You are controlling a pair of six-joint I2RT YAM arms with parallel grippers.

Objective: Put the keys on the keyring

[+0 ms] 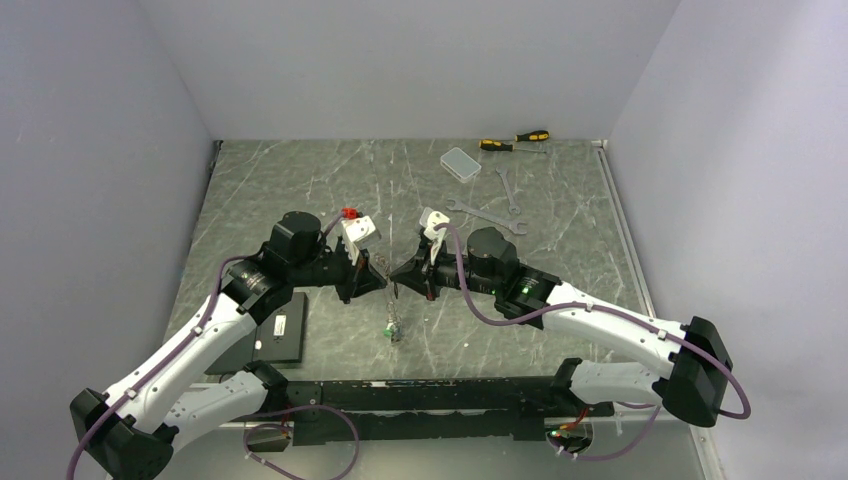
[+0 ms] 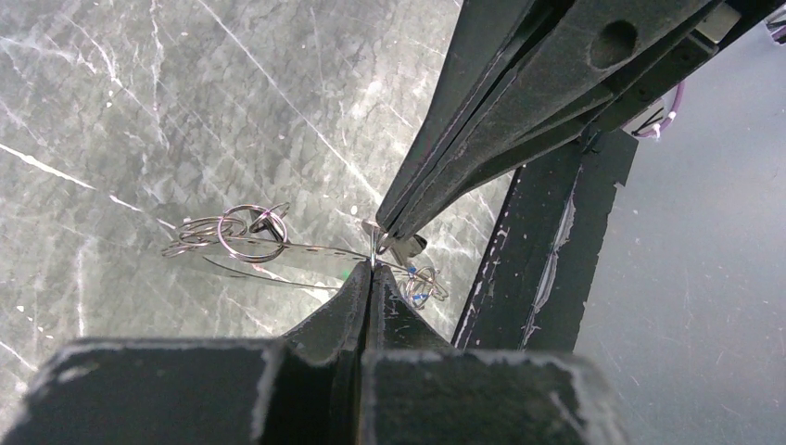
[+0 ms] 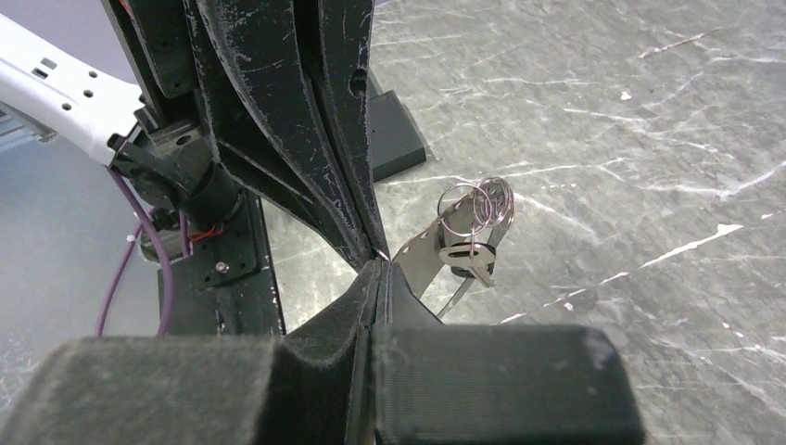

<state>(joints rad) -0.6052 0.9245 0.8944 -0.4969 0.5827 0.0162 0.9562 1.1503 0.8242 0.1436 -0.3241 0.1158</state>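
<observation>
While the left hand (image 2: pixel 371 275) and right hand (image 2: pixel 386 226) touch tips, both are closed on one keyring (image 2: pixel 297 247).
Two wrenches (image 1: pixel 487 215), two screwdrivers (image 1: pixel 515 141), one box (image 1: pixel 460 163) lie behind.

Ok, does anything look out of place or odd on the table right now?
Nothing looks spilled or broken. The one odd sight is mid-table: the left gripper and right gripper are both shut, tips almost touching, apparently pinching the same spot on the keyring, with rings and keys off to both sides.

walls (image 1: pixel 400 60): plain pale grey; tabletop (image 1: pixel 300 190): grey marbled; light: even, soft
</observation>
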